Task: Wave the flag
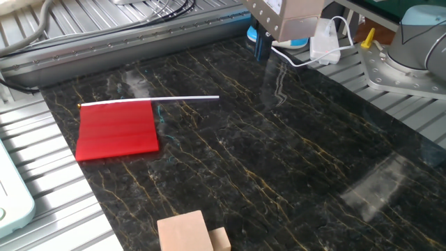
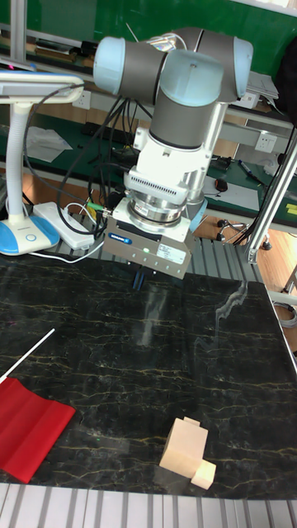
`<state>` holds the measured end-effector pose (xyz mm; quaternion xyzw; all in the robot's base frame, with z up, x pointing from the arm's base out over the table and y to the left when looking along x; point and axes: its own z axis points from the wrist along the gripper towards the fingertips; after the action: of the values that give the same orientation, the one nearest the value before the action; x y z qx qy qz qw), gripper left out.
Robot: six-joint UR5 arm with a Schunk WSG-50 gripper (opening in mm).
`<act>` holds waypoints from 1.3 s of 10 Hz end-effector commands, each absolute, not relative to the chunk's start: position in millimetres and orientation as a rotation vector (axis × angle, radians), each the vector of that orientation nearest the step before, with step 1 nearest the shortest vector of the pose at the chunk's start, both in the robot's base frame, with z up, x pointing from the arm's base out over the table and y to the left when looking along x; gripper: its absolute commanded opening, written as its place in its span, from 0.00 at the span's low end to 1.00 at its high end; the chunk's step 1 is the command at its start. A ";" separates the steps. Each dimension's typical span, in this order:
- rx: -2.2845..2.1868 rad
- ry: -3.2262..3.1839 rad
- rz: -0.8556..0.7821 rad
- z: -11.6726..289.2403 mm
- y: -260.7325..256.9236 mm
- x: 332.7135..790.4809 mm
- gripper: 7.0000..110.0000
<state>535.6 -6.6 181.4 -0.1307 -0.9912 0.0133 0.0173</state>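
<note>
Flag [image 1: 117, 130] flat on the counter [image 1: 279, 153], hand [image 2: 139, 281] far off — grip nearly closed, empty — best aim for the bare stick end [image 1: 202, 98].

One red flag [image 1: 117, 130] on white stick [image 1: 185, 99], left side. One robot arm with one gripper [image 2: 140, 281], far side. Three pale wooden blocks [image 2: 188, 452], near edge. One white-blue lamp [image 2: 26, 233], far left in tall fixed view.
</note>
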 end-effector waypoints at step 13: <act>-0.366 -3.116 -0.086 187.9 13.6 545.6 0.00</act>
<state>538.1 7.7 186.4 -0.1218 -0.9924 -0.0127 0.0150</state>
